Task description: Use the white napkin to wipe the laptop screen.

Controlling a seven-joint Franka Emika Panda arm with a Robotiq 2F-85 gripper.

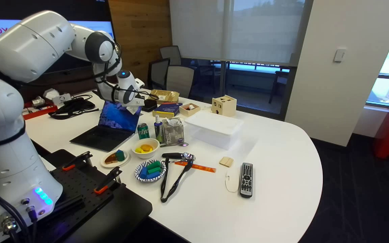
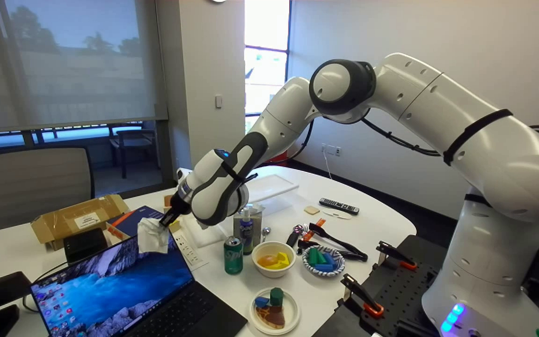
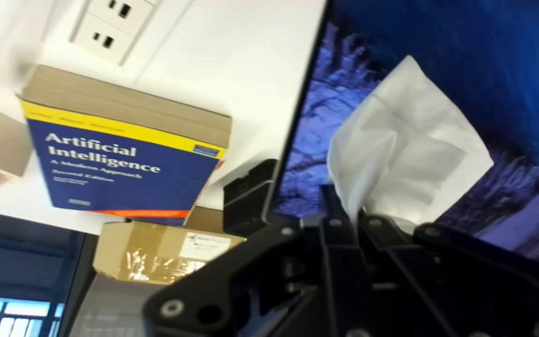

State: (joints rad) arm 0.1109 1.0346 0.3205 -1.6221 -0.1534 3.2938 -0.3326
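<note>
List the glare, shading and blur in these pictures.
Wrist view: packing tape glints on the cardboard box; soft shading marks folds in the white napkin; on the blue book, the smallest print blurs. In an exterior view: the tall window is mostly washed out.

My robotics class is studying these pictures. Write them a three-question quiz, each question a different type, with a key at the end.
1. True or false: in the wrist view, the white napkin hides part of the lit laptop screen.
2. What does the gripper hold? A) the remote control; B) the white napkin; C) the green can.
3. Fill in: the blue book is titled "Artificial ____".

Key: 1 true; 2 B; 3 Intelligence.
</note>
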